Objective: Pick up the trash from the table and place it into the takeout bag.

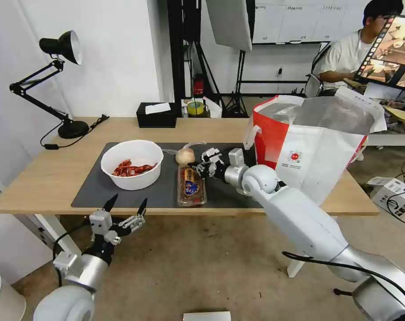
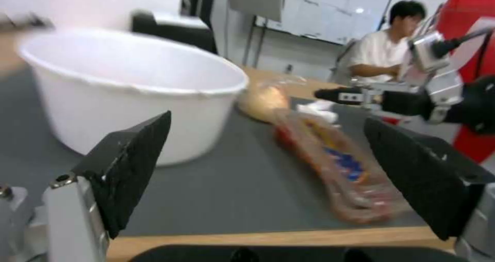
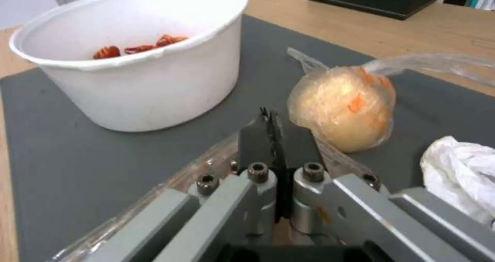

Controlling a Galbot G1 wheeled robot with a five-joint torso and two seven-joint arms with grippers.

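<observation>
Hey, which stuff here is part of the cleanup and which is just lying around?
Job: bowl, plastic tray, wrapped ball, tissue, takeout bag, table, right gripper shut above plastic tray.
Lying about: tissue box, desk lamp, tape roll.

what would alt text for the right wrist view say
The right pincer, shut, hovers low over the edge of a clear plastic tray on a dark grey mat. Beside it lie a plastic-wrapped beige ball and a crumpled white tissue; a white bowl with red scraps stands behind.
</observation>
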